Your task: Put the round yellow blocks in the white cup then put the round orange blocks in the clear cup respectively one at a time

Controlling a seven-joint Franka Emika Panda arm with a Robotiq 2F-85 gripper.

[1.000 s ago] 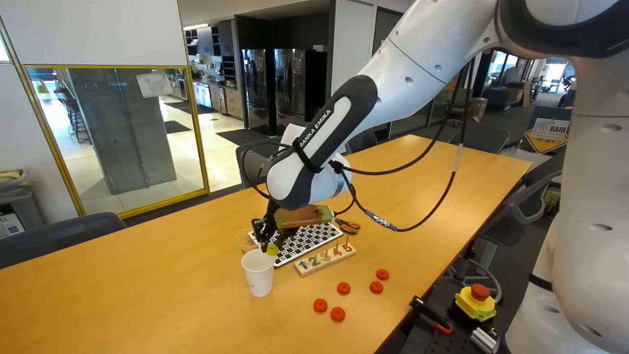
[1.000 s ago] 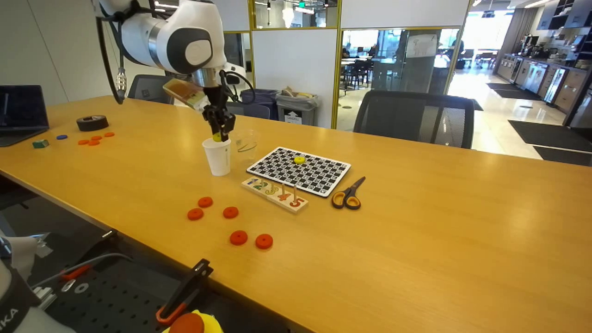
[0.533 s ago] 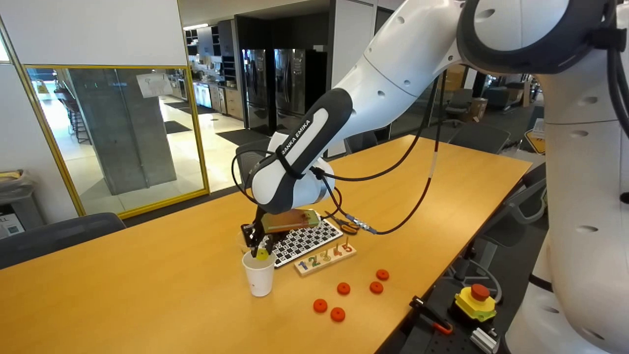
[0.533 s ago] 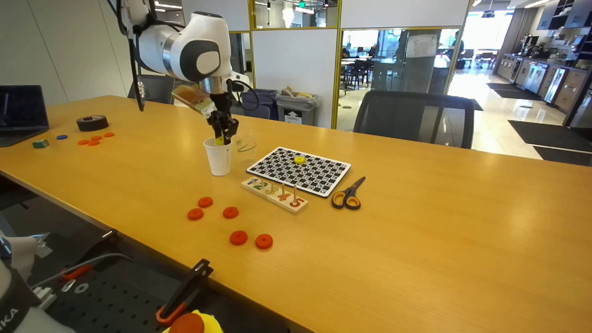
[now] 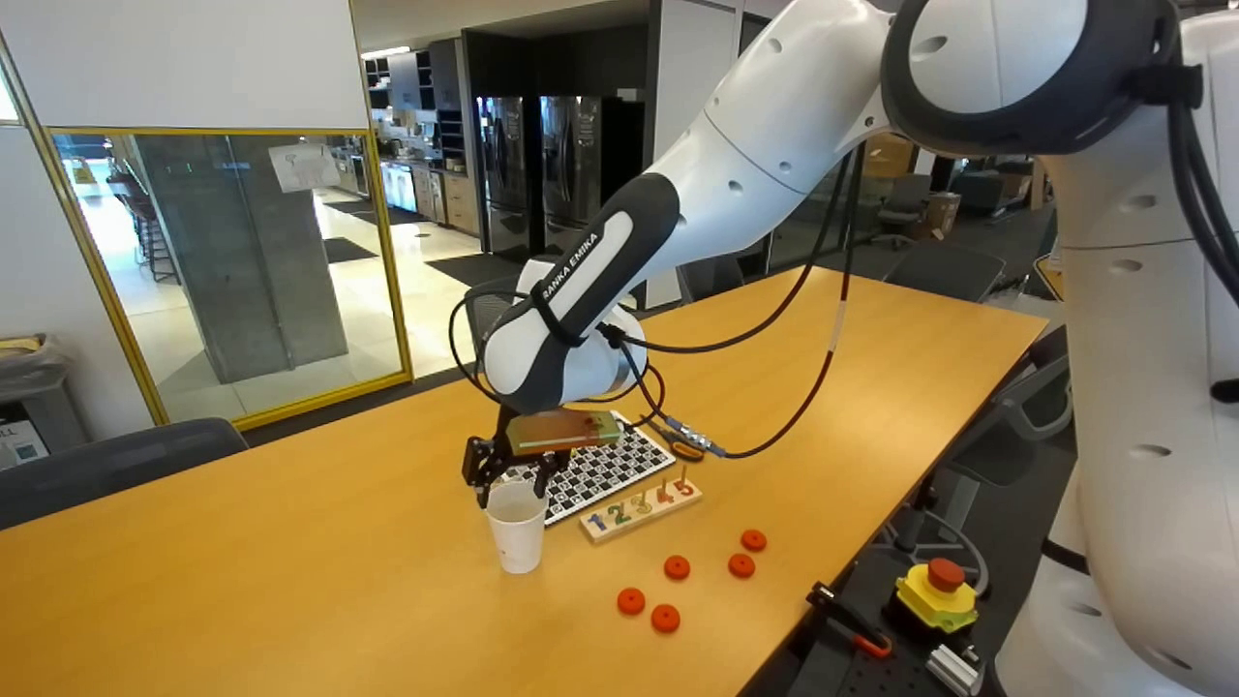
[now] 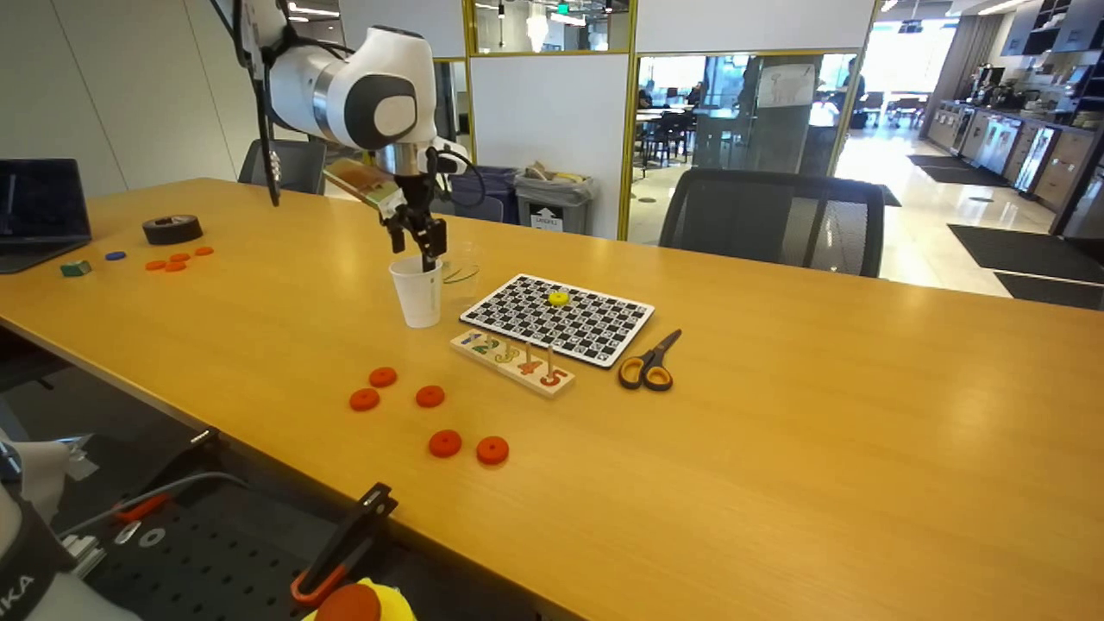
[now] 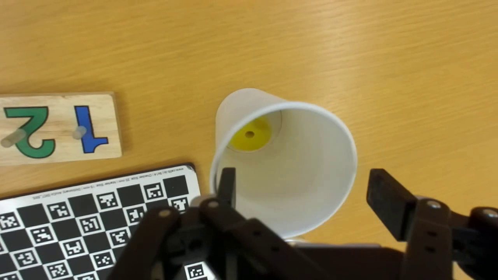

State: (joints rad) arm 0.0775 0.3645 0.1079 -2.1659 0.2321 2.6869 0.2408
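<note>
Five red-orange discs (image 6: pixel 445 445), four orange discs (image 6: pixel 179 257), two visible yellow blocks (image 6: pixel 559 298), two cups (image 6: pixel 418 297)

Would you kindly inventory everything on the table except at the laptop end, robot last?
Flat checkered board: 1, black-and-white, on table.
Wooden number strip: 1, tan, beside board.
Scissors: 1, black-and-orange, beside board.
Tapered cup: 1, white, near board.
Clear cup: 1, transparent, beside tapered cup.
Round yellow blocks: 2 visible, yellow, in tapered cup and on board.
Round orange blocks: 5, red-orange, near strip.
Robot arm: 1, white-and-black, above table.
Gripper: 1, black, open at tapered cup's mouth.

Pegboard (image 5: pixel 641 510) reads 1–5; arm (image 5: pixel 721 179), EMIKA.
</note>
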